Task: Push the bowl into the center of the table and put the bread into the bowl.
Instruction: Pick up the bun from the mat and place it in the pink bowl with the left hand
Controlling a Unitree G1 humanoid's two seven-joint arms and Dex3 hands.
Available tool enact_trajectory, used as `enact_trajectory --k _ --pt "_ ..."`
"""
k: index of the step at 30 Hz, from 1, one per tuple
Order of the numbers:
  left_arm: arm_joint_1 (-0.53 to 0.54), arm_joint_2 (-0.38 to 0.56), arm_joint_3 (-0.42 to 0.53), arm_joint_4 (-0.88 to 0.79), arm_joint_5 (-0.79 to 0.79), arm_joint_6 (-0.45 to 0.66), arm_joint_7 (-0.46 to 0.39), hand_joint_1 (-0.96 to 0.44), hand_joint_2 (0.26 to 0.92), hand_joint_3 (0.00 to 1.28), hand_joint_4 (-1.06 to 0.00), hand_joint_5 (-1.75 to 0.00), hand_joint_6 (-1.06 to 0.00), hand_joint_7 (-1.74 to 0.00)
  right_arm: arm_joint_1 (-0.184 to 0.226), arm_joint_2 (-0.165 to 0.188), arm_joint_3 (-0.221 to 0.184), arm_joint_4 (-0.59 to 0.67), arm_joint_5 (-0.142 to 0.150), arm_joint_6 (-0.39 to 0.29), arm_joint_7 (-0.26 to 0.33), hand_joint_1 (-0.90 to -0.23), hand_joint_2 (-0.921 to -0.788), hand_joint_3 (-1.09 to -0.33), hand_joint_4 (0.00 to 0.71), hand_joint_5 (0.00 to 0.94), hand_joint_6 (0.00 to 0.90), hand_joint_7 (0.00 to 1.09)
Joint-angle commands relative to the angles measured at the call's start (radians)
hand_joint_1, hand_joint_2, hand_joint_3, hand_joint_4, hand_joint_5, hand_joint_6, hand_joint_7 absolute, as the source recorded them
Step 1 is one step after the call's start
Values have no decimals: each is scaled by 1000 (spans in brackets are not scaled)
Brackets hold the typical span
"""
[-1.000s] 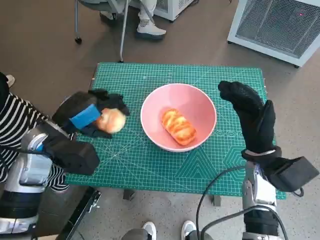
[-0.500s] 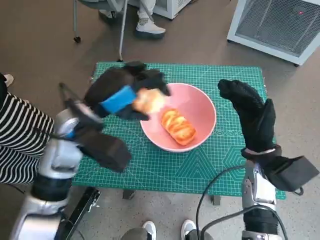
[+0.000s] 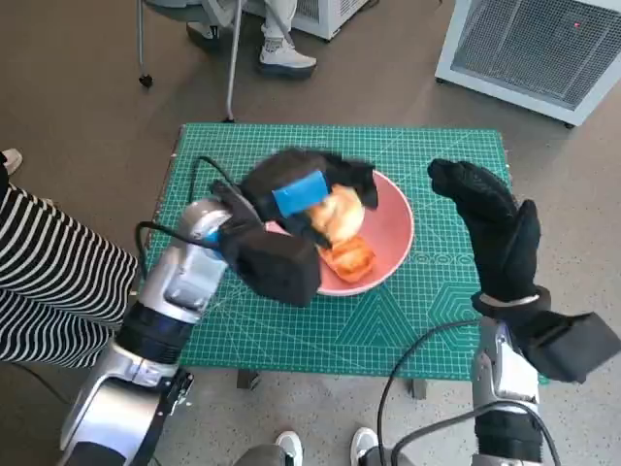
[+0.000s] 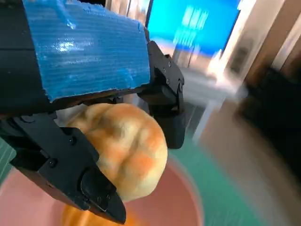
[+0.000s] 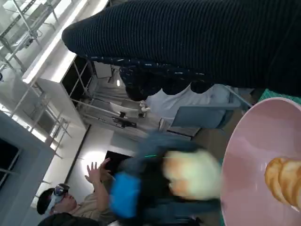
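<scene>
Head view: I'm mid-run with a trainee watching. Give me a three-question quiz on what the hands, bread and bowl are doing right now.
1. True or false: the left hand holds a round bread roll above the pink bowl.
2. What already lies in the bowl?
A. Nothing
B. A ridged loaf
C. A spoon
3. Fill in: the right hand stands beside the bowl, holding ____.

Key
1. True; in the left wrist view its fingers clamp the roll over the pink interior.
2. B; the ridged loaf rests on the bowl's bottom.
3. Nothing; the glove is upright and apart from the rim.
</scene>
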State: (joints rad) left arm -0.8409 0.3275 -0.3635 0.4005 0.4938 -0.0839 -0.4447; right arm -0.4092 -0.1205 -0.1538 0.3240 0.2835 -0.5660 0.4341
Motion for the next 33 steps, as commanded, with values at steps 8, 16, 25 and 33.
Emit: enact_trajectory --k 8,16,25,33 --pt "-23 7 -55 -51 61 157 -124 -33 712 96 -91 -9 -235 -44 42 -17 -16 -10 22 5 5 -802 -921 -760 261 13 -1 554" --pt "20 22 -22 -81 26 90 -69 -248 699 64 -11 -1 -185 -5 41 -20 -12 -14 24 10 -3 -801 -921 -759 263 12 -1 555" --pt "72 40 100 -94 -111 -92 22 -469 762 65 1 1 -166 -1 31 -22 -8 -35 19 32 -17 -797 -921 -758 264 12 0 557" --pt "157 -34 275 -55 -325 -337 173 -525 889 61 -65 -10 -216 -21 23 -27 -4 -82 16 65 -36 -797 -921 -754 266 11 5 561"
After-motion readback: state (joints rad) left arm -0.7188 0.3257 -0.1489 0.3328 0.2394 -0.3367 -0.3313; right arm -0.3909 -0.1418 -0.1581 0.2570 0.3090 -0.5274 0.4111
